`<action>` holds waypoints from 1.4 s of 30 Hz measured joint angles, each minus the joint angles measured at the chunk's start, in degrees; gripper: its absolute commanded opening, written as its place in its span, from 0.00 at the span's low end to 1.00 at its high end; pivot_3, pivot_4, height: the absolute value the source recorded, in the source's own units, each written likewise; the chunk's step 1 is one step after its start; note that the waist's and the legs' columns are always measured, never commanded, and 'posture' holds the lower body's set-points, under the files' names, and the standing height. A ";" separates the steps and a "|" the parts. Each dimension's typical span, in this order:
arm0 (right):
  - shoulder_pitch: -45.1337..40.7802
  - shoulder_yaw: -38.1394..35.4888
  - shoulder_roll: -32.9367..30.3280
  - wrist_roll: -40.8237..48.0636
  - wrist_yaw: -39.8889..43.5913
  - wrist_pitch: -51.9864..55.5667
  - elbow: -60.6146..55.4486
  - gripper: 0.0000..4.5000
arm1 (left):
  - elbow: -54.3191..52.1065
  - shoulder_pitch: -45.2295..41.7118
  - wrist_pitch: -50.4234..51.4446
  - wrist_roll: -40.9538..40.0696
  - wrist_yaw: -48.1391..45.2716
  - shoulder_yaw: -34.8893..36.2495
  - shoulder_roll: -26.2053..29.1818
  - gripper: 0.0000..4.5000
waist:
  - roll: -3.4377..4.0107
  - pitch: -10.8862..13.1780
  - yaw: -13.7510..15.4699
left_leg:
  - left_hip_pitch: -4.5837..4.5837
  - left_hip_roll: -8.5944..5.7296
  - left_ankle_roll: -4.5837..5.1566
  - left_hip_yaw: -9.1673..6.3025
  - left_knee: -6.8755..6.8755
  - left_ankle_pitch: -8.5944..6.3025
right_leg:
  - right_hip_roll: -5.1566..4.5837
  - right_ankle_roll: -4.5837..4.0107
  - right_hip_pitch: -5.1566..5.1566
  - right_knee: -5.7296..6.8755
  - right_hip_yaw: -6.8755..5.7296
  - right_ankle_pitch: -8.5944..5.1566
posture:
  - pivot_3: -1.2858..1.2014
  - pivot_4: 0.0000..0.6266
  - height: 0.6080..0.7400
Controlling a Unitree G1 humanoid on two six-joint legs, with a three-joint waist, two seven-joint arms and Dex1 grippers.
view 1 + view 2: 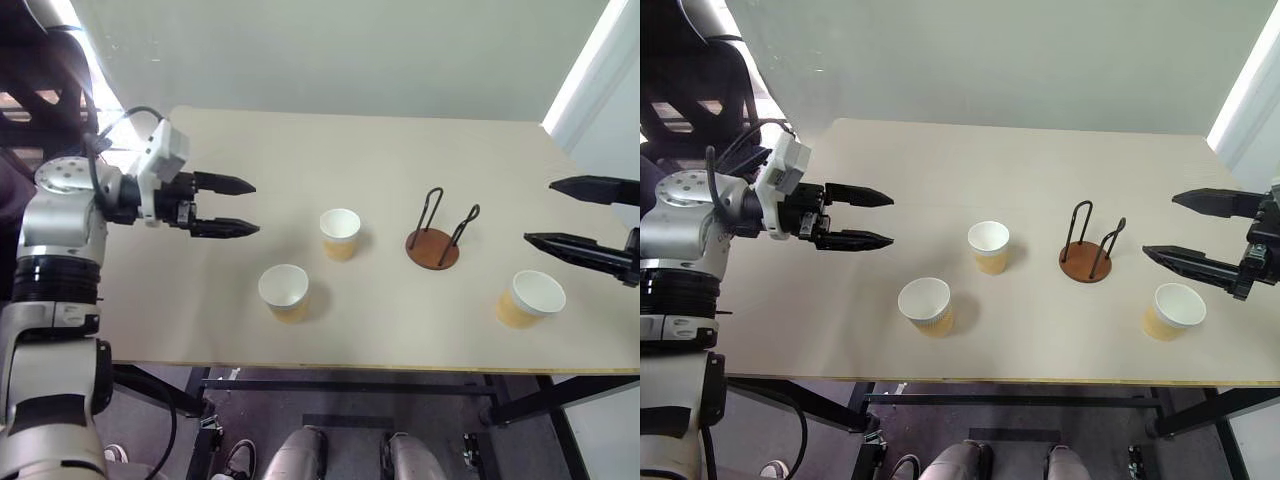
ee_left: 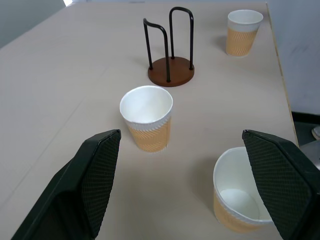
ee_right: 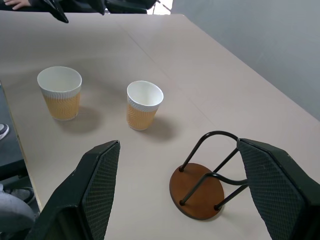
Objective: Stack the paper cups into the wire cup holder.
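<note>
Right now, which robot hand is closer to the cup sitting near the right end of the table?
Right. The right end effector hangs nearer to that paper cup, open. The left end effector is far across the table, past both other cups.

We look along our right gripper over a pale table.
Its two black fingers stand wide apart. Between them sits the wire cup holder, its brown base flat on the table. Beyond it stand two upright paper cups, well apart from the holder.
</note>
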 measured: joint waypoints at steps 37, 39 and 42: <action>-13.52 28.41 29.23 -9.30 -45.11 23.69 1.71 0.86 | -1.34 1.69 1.05 -0.40 -0.01 0.38 0.74 0.92 | 0.01 0.02 0.06 | 0.04 -0.03 0.11 0.13 -0.02 0.35 | -0.02 0.10 -0.09 0.00 0.11 0.51 | 0.52 0.24 1.00; -13.88 29.53 30.27 -10.91 -45.24 22.90 2.52 0.86 | -1.47 1.80 1.06 -0.40 0.00 0.42 0.75 0.92 | 0.01 0.02 0.02 | 0.04 -0.02 0.08 0.13 -0.04 0.33 | -0.02 0.09 -0.12 0.00 0.10 0.51 | 0.52 0.24 1.00; -14.52 31.91 31.34 -13.64 -45.23 20.39 4.02 0.86 | -2.03 2.29 1.14 -0.41 0.02 0.59 0.81 0.92 | 0.01 0.02 -0.04 | 0.03 -0.01 0.07 0.13 -0.05 0.33 | -0.02 0.08 -0.14 -0.01 0.10 0.51 | 0.52 0.24 1.00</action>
